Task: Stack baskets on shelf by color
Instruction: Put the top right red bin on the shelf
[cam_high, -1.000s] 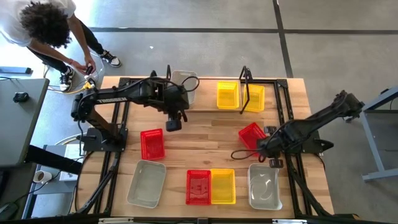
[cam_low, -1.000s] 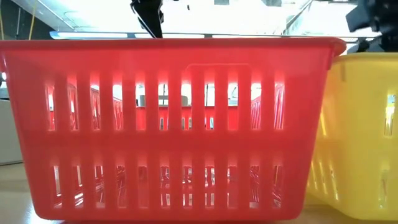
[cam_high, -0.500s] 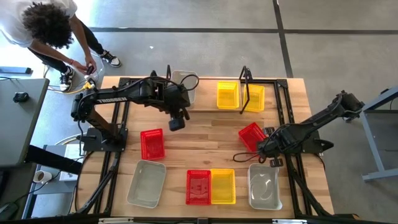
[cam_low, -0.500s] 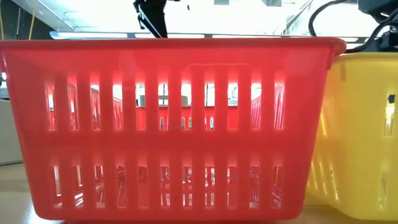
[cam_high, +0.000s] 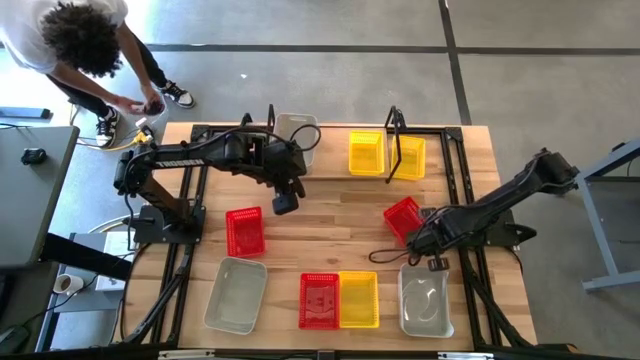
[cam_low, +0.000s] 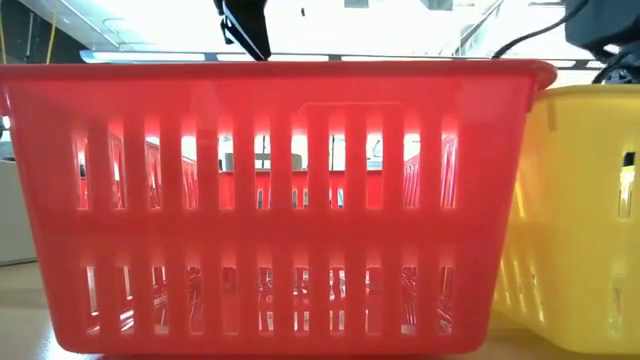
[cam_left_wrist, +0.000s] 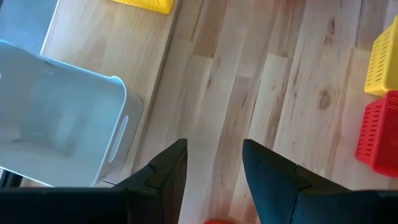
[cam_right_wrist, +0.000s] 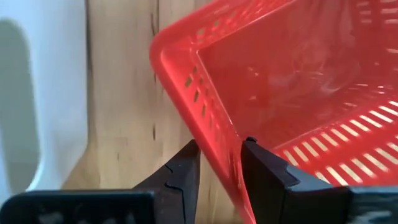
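High view, overall: I see the right tool (cam_high: 428, 243) at the tilted red basket (cam_high: 404, 217), right-centre of the desk (cam_high: 340, 205).
Right tool state: in the right wrist view its fingers straddle the basket's side wall (cam_right_wrist: 205, 134), one inside, one outside; I judge it about to grasp the wall.
Basket axis: its long axis runs roughly 10 to 4 o'clock; the tool sits at its 5 o'clock corner.
Key relation: the shelf (cam_high: 400, 150), already holding yellow baskets (cam_high: 366, 152), lies at about 12 o'clock from the tilted basket, nearer my right arm.
Left tool: left tool (cam_high: 285, 204) hovers over bare desk at centre, fingers parted, holding nothing.
Other red baskets: one (cam_high: 245, 231) at its 8 o'clock, another (cam_high: 319, 299) at the desk's 6 o'clock edge.
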